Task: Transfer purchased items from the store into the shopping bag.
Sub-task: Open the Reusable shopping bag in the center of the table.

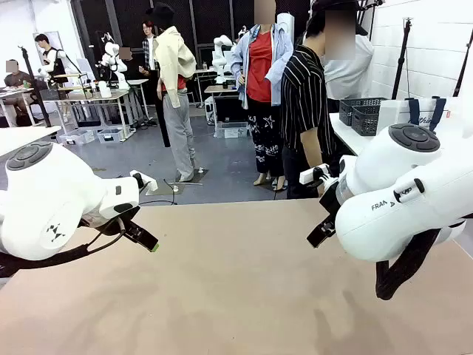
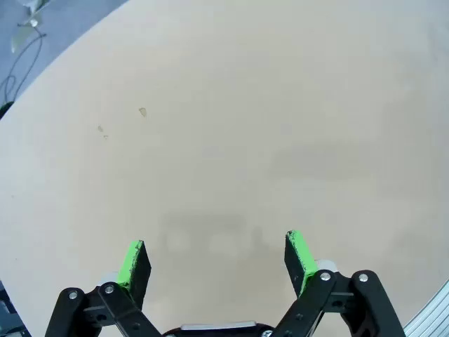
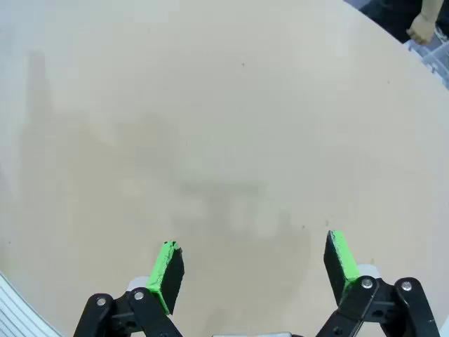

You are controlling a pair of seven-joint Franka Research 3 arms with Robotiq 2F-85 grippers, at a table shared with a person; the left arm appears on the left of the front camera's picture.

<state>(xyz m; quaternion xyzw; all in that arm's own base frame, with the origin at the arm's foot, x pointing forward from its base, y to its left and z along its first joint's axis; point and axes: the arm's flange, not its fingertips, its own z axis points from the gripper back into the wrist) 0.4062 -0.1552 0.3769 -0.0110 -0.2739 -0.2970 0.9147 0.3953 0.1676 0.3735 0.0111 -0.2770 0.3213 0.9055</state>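
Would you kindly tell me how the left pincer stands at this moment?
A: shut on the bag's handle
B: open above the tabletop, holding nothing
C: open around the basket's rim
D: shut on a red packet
B: the left pincer has its green pads spread wide apart, with just the beige tabletop between them.

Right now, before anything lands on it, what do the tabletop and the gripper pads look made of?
Tabletop: probably laminate or coated board, matte beige; even colour, soft shadows, no glare. Pads on the left gripper and right gripper: bright green, matte, perhaps rubber or foam; dark scuffed edges suggest a soft facing.
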